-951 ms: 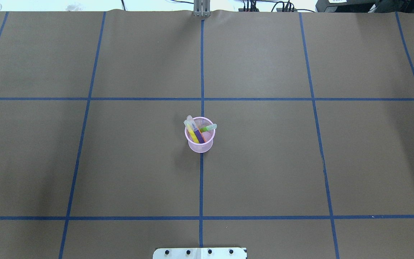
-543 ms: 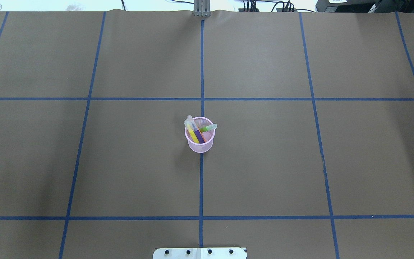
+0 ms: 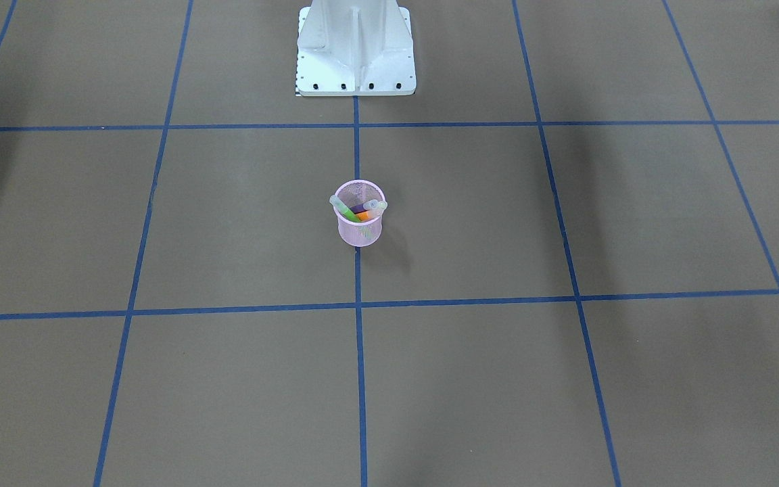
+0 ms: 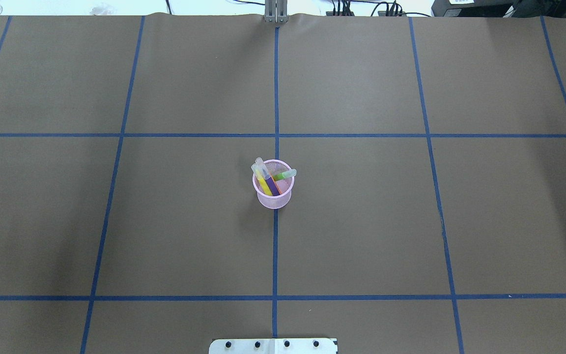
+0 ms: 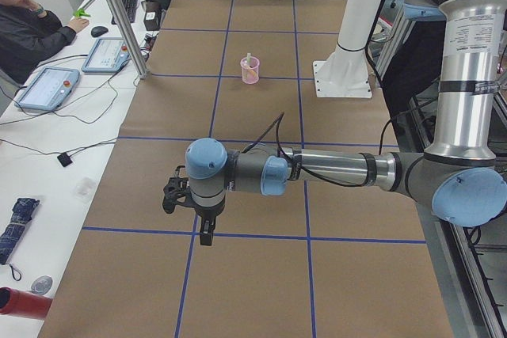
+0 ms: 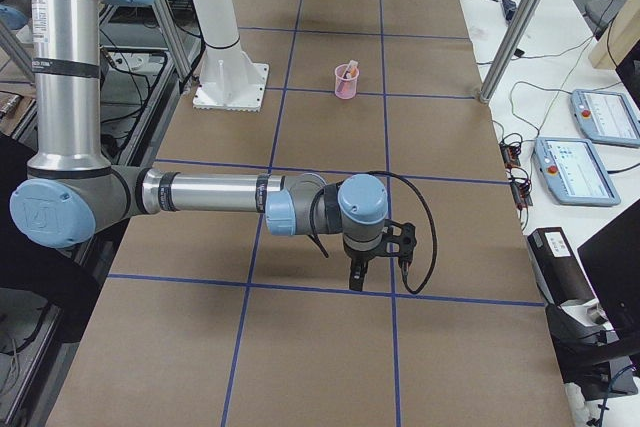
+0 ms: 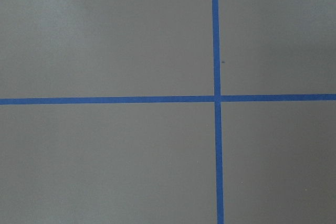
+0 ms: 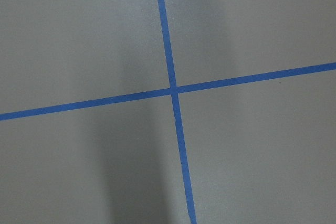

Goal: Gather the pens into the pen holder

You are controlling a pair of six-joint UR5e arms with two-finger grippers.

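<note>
Left gripper (image 5: 204, 235), right gripper (image 6: 354, 279): both empty, can't tell if open or closed. Both sit well apart from the pen holder (image 4: 273, 200) at frame centre, pens (image 4: 268, 182) leaning inside.

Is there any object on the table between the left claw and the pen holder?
No, nothing visible. Only bare brown paper with blue tape lines lies between the left claw and the pen holder. The pens already stand inside it.

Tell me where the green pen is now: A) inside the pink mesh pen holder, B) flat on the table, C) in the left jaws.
A: the green pen leans inside the pink mesh pen holder, its cap poking over the rim.
</note>
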